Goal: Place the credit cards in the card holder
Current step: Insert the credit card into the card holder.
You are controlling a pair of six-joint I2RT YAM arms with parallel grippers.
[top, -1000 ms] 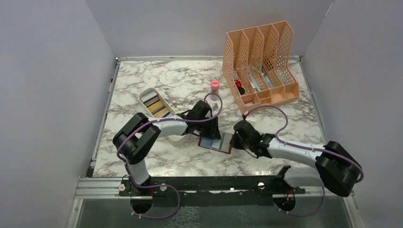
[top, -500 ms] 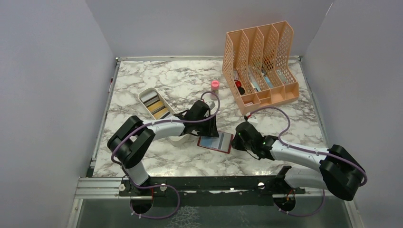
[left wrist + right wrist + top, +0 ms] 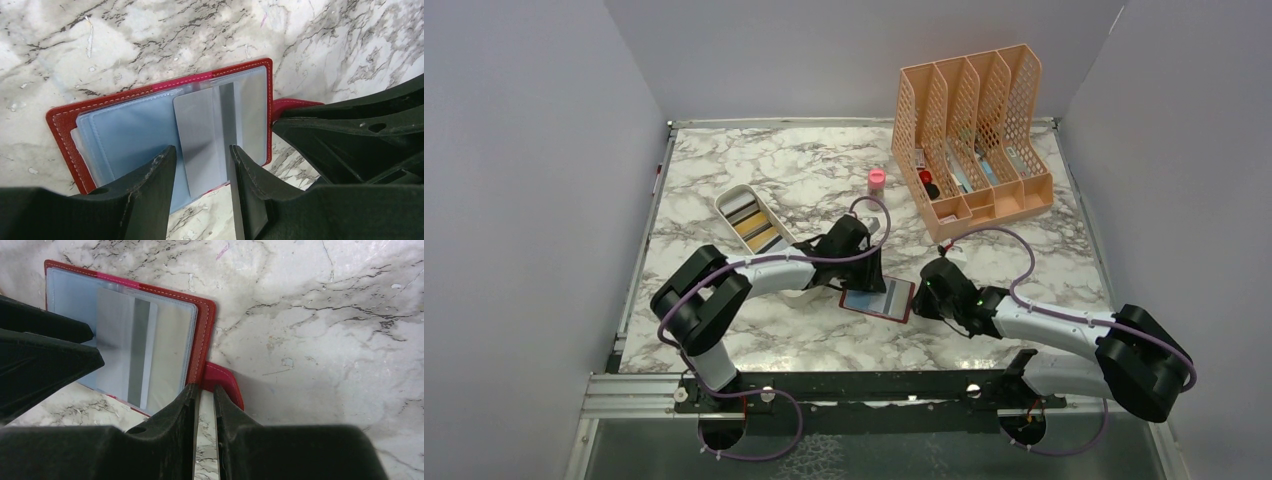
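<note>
The red card holder (image 3: 894, 300) lies open on the marble, clear sleeves up. A grey card with a dark stripe (image 3: 200, 135) sits partly in a sleeve, its lower end just inside the holder's near edge. My left gripper (image 3: 202, 150) stands open just above that end, one finger on each side, with a gap beside the card. My right gripper (image 3: 205, 390) is shut with only a slit between its fingers. Its tips rest at the holder's right edge, next to the red closing tab (image 3: 225, 382). More cards lie in the white tray (image 3: 752, 218).
A peach desk organiser (image 3: 972, 140) stands at the back right with small items in it. A pink-capped bottle (image 3: 876, 179) stands behind the holder. A white object shows under my left forearm (image 3: 799, 293). Both grippers nearly meet over the holder.
The left arm's elbow has swung a little left and down, and its gripper has shifted slightly over the card. The right gripper and the holder stay where they were.
</note>
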